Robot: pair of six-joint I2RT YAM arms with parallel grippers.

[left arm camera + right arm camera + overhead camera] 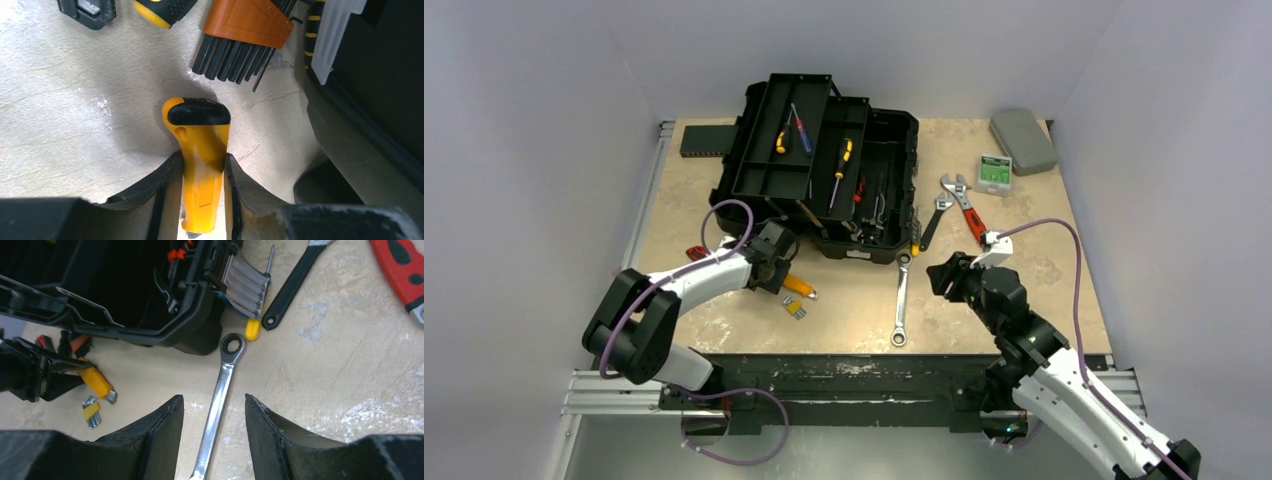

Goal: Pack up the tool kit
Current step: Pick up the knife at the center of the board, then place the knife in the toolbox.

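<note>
Wrist views: my left hand (202, 156) is clamping the yellow-handled tool (200, 130); my right hand (212, 397) is hanging apart over the ratchet wrench (220, 385).

We are looking down on a beige, marble-patterned table (1034, 290) that is sitting inside a plain three-sided enclosure. Pale lavender-grey walls are closing it in: a back wall (904, 50), a left wall (524, 140) and a right wall (1194, 160), all of them bare. A silver metal rail (650, 195) is running along the table's left edge, and more silver rails (614, 392) are crossing beside a dark strip (844, 365) at the near edge. Below that, a flat grey surface (874, 445) is showing. Soft, even light is falling from above and casting only faint shadows, and we are seeing a pale sheen glinting on the tabletop in the wrist views.
</note>
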